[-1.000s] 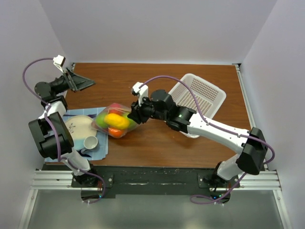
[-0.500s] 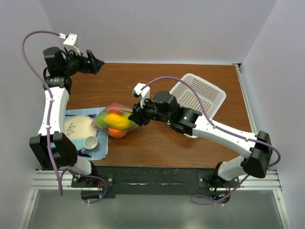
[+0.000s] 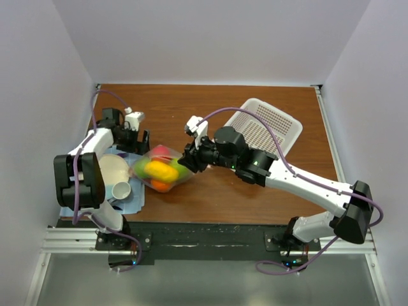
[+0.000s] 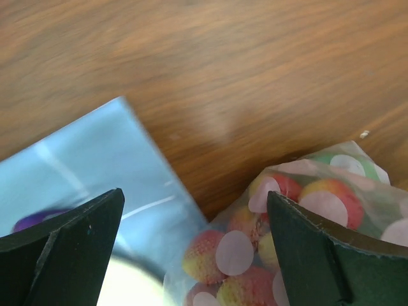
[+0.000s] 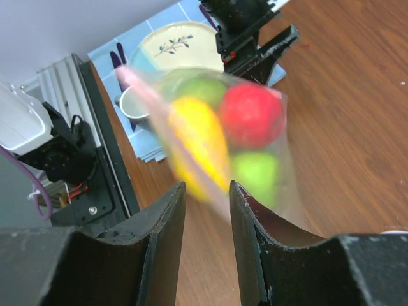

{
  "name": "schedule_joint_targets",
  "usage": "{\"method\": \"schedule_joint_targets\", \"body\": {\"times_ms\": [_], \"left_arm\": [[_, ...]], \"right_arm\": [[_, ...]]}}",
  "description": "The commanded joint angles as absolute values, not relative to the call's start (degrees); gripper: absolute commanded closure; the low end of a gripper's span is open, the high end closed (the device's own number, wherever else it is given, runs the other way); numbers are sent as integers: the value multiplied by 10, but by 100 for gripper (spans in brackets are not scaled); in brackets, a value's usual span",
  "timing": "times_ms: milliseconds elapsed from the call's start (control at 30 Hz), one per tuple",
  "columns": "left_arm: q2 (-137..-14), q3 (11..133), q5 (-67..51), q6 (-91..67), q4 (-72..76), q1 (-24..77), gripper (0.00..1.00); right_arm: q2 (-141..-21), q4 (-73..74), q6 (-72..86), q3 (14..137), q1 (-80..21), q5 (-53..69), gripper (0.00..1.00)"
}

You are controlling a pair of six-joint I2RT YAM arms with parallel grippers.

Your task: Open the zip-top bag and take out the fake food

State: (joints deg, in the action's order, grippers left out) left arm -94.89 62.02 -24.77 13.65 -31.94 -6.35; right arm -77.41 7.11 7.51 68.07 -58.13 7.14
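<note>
Clear crinkly bag [image 3: 162, 169] lies left of table centre, bulging with glossy round fruit [image 5: 252, 115] in red, green, yellow and orange. Right gripper [image 3: 190, 159] is at its 3 o'clock, fingers narrow, pinching the bag's edge. Left gripper [image 3: 137, 141] is at its 10 o'clock, fingers wide, holding nothing. Round beige plate [image 3: 108, 171] is at 9 o'clock.

The zip-top bag [image 3: 162, 169] is bulging over the left half of the table, a little nearer the front edge than the back. It's clear and crinkly, with its right end pinched in the right gripper [image 3: 189, 159]. The fake food [image 3: 159, 167] is crowding the inside: a yellow piece [image 5: 197, 146] lying across the middle, a red apple [image 5: 252, 115] toward the back, green apples [image 3: 181, 171] flanking it, an orange piece [image 3: 159, 185] at the front. A pinkish strip is running along one edge, though it's blurred.
</note>
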Motion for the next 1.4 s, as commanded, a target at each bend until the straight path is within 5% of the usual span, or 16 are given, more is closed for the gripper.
{"method": "schedule_joint_targets", "body": {"times_ms": [0, 267, 367, 400, 433, 900, 1033, 1067, 1133, 1333, 1367], "left_arm": [[-947, 614, -234, 170, -315, -10, 0], [-938, 576, -240, 192, -316, 36, 4], [-940, 574, -260, 207, -323, 39, 49], [-940, 577, -262, 209, -321, 39, 99], [-942, 578, -258, 202, -317, 39, 100], [-1047, 805, -279, 154, -330, 39, 100], [-1067, 861, -326, 177, -386, 39, 100], [-1063, 860, -327, 184, -395, 39, 75], [-1044, 844, -325, 200, -398, 39, 46], [-1001, 787, -343, 241, -431, 40, 0], [-994, 779, -340, 247, -436, 40, 0]], "right_arm": [[-744, 51, 76, 665, -584, 83, 62], [-723, 62, 84, 619, -583, 94, 64], [-716, 64, 94, 606, -584, 99, 66], [-716, 62, 96, 603, -584, 105, 66], [-715, 62, 101, 600, -585, 105, 67], [-716, 85, 98, 599, -605, 103, 80], [-708, 105, 89, 610, -612, 99, 64], [-702, 105, 86, 610, -613, 97, 62], [-698, 109, 84, 613, -614, 98, 61], [-725, 124, 88, 613, -627, 125, 60], [-730, 135, 85, 613, -629, 117, 58]]}}
